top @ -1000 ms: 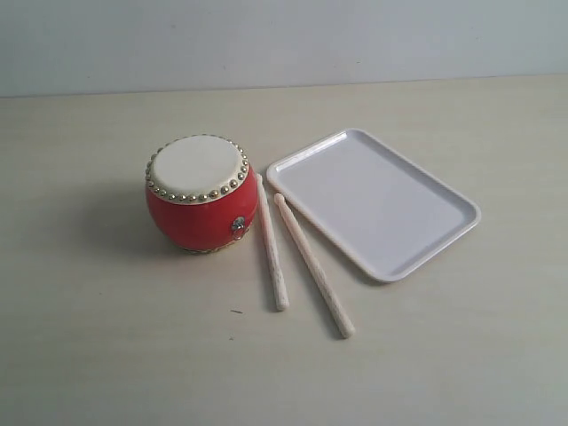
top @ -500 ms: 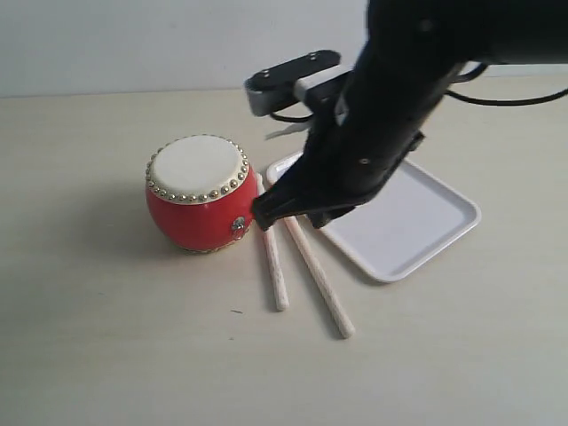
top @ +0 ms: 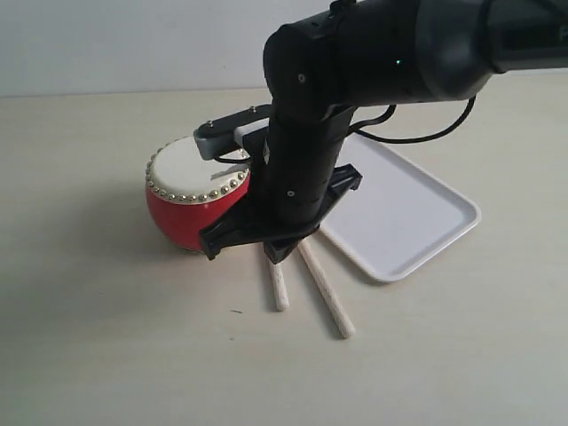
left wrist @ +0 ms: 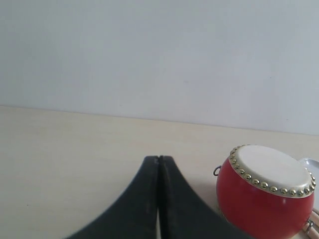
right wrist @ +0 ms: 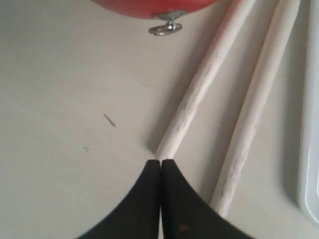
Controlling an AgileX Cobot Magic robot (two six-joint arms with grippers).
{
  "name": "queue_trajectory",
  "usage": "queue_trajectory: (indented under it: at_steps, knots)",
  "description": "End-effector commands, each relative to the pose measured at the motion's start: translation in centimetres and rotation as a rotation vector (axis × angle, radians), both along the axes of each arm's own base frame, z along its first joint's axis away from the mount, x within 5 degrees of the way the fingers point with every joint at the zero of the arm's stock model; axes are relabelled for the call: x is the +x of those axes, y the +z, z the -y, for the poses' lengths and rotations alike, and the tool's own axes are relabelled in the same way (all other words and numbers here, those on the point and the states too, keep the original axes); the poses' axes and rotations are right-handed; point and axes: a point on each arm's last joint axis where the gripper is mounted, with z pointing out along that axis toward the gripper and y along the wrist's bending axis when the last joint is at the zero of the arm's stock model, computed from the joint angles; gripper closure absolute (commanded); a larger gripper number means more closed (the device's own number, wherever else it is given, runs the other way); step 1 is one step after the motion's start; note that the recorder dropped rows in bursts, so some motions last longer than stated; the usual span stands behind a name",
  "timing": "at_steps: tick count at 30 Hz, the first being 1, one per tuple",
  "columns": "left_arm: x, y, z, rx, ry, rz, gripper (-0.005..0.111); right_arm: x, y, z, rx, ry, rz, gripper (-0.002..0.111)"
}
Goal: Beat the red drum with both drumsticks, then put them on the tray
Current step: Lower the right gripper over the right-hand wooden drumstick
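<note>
**Exterior view**
- Tabletop [top: 106, 346]: pale, and carrying every item.
- Red drum [top: 177, 213]: standing upright just left of the tabletop's middle, with its cream drumhead [top: 186, 164] facing up. Its right side is hiding behind the arm.
- Tray [top: 417, 209]: white, lying flat right of the middle and turned at a slant to the tabletop's edges.
- Drumstick nearer the drum [top: 279, 288] and second drumstick [top: 327, 297]: both are lying on the tabletop between drum and tray. Their butt ends are pointing toward the near edge and their upper lengths are covered by the arm.
- Right arm [top: 373, 62]: black, reaching in from the right edge and across the middle.
- Right gripper [top: 282, 255]: hanging over the drumsticks, beside the drum. Its fingers are pressing together and gripping nothing.

**Left wrist view**
- Left gripper [left wrist: 158, 162]: the two black fingers are meeting tip to tip and carrying nothing, over bare tabletop [left wrist: 60, 159].
- Red drum [left wrist: 264, 196]: standing off to one side of the fingers and apart from them, with a small metal ring [left wrist: 217, 171] showing on its side.
- Wall [left wrist: 149, 55]: plain white, rising behind the tabletop's far edge.

**Right wrist view**
- Right gripper [right wrist: 160, 163]: the fingers are sitting closed against each other, empty, with their tips appearing just at the butt end of the drumstick nearer the drum [right wrist: 209, 84].
- Second drumstick [right wrist: 259, 104]: lying just beside the first, the two drawing closer toward the drum.
- Red drum [right wrist: 154, 6]: only its lower curve and metal ring [right wrist: 164, 27] are showing.
- Tray [right wrist: 310, 149]: its rim is running just beside the second drumstick.
</note>
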Motion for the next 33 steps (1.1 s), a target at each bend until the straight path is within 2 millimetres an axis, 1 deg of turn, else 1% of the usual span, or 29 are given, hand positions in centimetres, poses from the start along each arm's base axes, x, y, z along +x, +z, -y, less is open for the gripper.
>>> queue_trajectory:
  at_steps: [1,4,7,14,18,20,24,29,33]
  knots:
    - [-0.1,0.0,0.0,-0.002,0.002,0.007,0.107,0.4,-1.4,-0.3,-0.021,-0.039,-0.015,0.099]
    - [-0.1,0.0,0.0,-0.004,0.002,0.007,0.107,0.6,-2.5,-0.4,-0.046,-0.062,-0.026,0.089]
    - [-0.1,0.0,0.0,-0.004,0.002,0.007,0.107,0.7,-3.2,-0.5,-0.056,-0.069,-0.034,0.083]
    - [-0.1,0.0,0.0,-0.004,0.002,0.007,0.107,0.8,-3.4,-0.6,-0.05,-0.068,-0.03,0.082]
    - [-0.1,0.0,0.0,-0.004,0.002,0.007,0.107,1.1,-3.5,-0.7,-0.032,-0.1,-0.008,0.082]
    - [-0.1,0.0,0.0,-0.004,0.002,0.007,0.107,1.3,-3.9,-0.6,-0.047,-0.127,0.007,0.079]
    - [-0.1,0.0,0.0,-0.004,0.002,0.007,0.107,1.7,-4.5,-0.7,-0.076,-0.143,0.019,0.067]
    - [-0.1,0.0,0.0,-0.004,0.002,0.007,0.107,2.4,-5.0,-1.6,-0.066,-0.148,0.019,0.066]
    - [-0.1,0.0,0.0,-0.004,0.002,0.007,0.107,2.7,-5.3,-1.8,-0.069,-0.164,0.013,0.066]
